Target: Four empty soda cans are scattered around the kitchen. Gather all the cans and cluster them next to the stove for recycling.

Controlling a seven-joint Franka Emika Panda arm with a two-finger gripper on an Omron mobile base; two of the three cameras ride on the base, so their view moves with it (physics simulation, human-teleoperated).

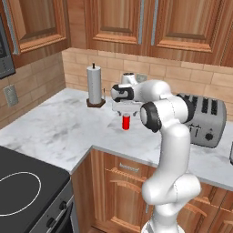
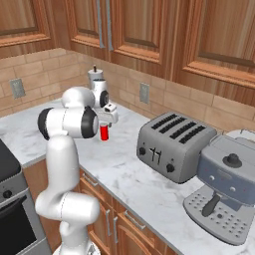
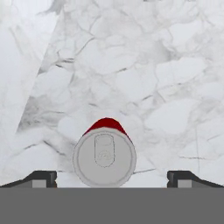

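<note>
The red can (image 3: 104,154) stands upright on the marble worktop (image 1: 54,127), its silver top facing the hand camera. The claw (image 3: 111,177) hangs directly above it, fingers (image 3: 41,178) spread wide to either side of the can without touching it. A paper towel roll (image 1: 95,85) stands near behind, a toaster (image 2: 170,144) well to the right, the stove (image 1: 27,186) well apart at the lower left.

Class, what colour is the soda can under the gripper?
Red, silver top; soda can shows best in the hand view.
</note>
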